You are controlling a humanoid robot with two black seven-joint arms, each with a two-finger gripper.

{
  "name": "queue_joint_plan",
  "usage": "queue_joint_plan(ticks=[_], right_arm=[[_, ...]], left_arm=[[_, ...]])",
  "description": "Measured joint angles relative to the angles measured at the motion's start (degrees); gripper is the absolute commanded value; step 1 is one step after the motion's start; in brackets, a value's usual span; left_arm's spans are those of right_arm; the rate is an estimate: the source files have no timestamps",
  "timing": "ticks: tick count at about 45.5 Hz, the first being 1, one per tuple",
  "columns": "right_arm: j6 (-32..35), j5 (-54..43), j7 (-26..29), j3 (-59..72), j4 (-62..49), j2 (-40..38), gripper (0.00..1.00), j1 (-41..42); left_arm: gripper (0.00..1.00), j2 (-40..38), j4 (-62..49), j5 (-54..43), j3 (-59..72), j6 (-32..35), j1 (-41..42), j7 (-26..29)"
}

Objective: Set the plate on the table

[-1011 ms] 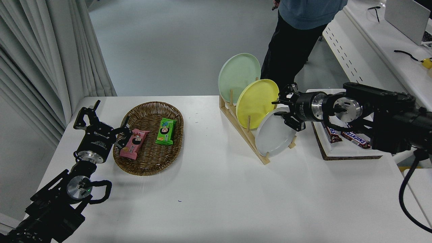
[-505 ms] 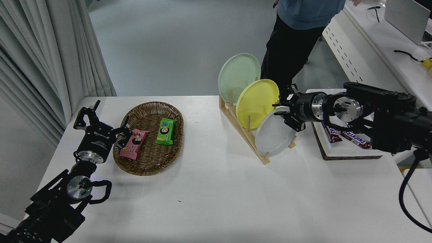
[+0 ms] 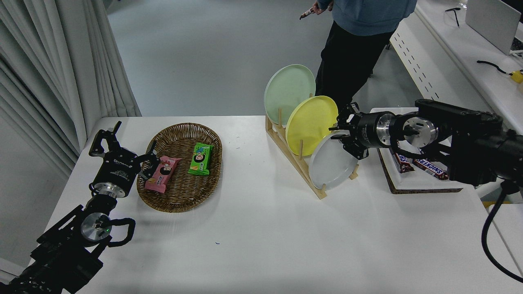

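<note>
lab: curtains (image 3: 61, 61), white benches (image 3: 461, 53)

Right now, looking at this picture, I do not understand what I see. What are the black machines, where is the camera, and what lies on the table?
The picture comes from one camera mounted high on a robot, looking down over a white table. The black machines are the robot's two arms. The left gripper is parked, open, beside a wicker basket holding a pink snack bar and a green one. The right gripper reaches in from the right to the top edge of a grey-white plate; whether it has already closed on it I cannot tell. That plate stands in a wooden rack, with a yellow plate and a mint-green plate behind it. At the right lies a tray with candy bars. A person stands at the far side.
</note>
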State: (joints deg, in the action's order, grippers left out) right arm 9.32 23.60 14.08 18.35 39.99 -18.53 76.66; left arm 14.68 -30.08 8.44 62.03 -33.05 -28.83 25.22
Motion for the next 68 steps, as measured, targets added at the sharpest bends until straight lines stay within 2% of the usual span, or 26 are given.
queue_joint_plan(ticks=[32,68], right_arm=[[-0.01,0.03,0.49,-0.57,0.00,-0.17,0.00,-0.02],[0.09,-0.15,1.91,-1.06,0.12,-1.42,0.00,0.71]], left_arm=[[1.00,0.00,-0.04,0.00,0.02,0.00,0.00,0.00],[1.00,0.00,-0.01,0.00,0.00,0.00,0.00,0.00]])
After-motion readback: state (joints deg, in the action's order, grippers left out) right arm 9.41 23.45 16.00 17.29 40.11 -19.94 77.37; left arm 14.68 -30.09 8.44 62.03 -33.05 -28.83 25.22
